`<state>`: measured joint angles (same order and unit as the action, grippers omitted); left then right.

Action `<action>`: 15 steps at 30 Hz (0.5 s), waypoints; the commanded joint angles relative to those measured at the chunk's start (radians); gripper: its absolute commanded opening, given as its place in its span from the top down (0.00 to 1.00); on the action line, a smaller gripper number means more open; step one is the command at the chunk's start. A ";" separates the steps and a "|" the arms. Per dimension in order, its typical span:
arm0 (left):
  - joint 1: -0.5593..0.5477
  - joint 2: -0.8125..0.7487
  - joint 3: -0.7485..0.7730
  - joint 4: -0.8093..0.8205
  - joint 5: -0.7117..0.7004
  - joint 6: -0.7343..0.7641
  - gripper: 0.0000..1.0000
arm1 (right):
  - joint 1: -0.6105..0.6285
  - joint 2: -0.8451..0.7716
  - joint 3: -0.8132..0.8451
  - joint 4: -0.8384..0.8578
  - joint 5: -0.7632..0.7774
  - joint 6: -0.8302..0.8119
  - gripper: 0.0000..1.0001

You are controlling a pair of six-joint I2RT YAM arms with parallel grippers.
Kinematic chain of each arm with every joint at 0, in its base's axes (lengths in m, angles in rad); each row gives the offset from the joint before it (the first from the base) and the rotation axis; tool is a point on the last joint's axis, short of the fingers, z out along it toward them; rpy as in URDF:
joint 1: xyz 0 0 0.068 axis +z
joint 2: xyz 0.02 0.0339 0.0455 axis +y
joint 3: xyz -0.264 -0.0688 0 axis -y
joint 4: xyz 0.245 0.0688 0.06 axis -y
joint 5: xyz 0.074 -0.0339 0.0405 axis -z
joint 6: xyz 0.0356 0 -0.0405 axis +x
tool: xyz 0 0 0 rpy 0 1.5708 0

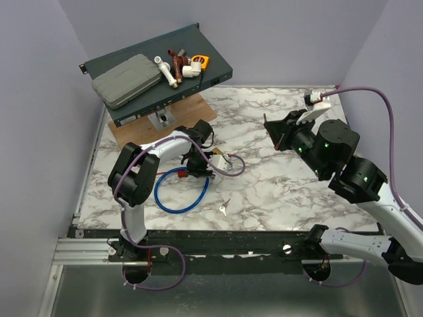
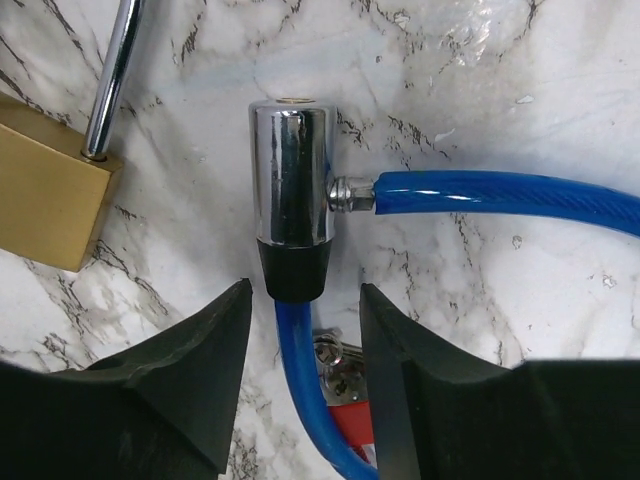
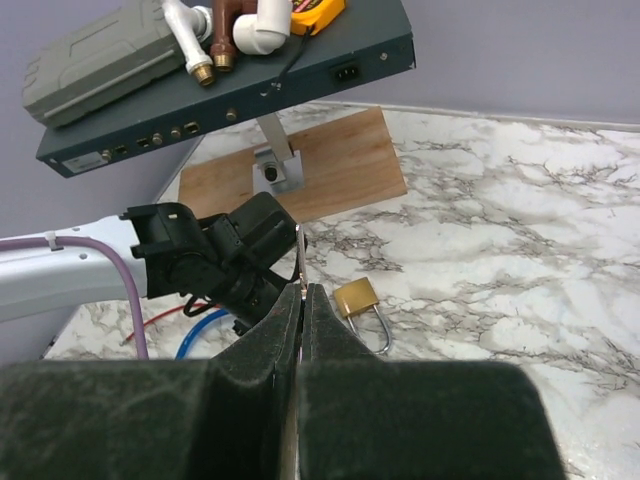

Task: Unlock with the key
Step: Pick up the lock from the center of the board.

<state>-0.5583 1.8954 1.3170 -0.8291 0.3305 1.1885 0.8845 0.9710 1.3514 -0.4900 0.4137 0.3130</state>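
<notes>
My right gripper point(image 3: 303, 288) is shut on the key point(image 3: 300, 252), a thin silver blade that sticks up from between the pads. In the top view the right gripper point(image 1: 276, 137) hangs above the table's right half. The brass padlock point(image 3: 357, 298) lies flat ahead of it, shackle toward me, and shows in the left wrist view point(image 2: 45, 195) and the top view point(image 1: 220, 161). My left gripper point(image 2: 305, 292) is open, its fingers either side of a blue cable point(image 2: 300, 380) just below a chrome lock cylinder point(image 2: 291, 175). The left gripper point(image 1: 198, 165) is at table centre.
The blue cable loop point(image 1: 182, 191) lies left of centre. A second small key point(image 1: 223, 209) lies near the front edge. A key ring with a red tag point(image 2: 345, 385) lies under the left gripper. A tilted dark rack unit point(image 1: 158, 72) with fittings stands at the back left.
</notes>
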 commanded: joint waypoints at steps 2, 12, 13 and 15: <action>-0.007 0.020 -0.002 -0.007 0.014 0.007 0.59 | 0.006 -0.004 0.043 -0.053 0.034 -0.009 0.99; -0.033 -0.041 -0.129 0.195 -0.104 -0.009 1.00 | 0.005 0.007 0.101 -0.059 0.030 -0.038 0.99; -0.033 -0.060 -0.141 0.213 -0.108 -0.011 1.00 | 0.005 0.007 0.099 -0.058 0.030 -0.039 0.99; -0.019 -0.103 -0.128 0.198 -0.086 -0.010 1.00 | 0.007 0.010 0.091 -0.058 0.035 -0.044 0.99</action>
<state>-0.5846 1.8523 1.2209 -0.6991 0.2752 1.1702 0.8845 0.9764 1.4269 -0.5255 0.4221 0.2924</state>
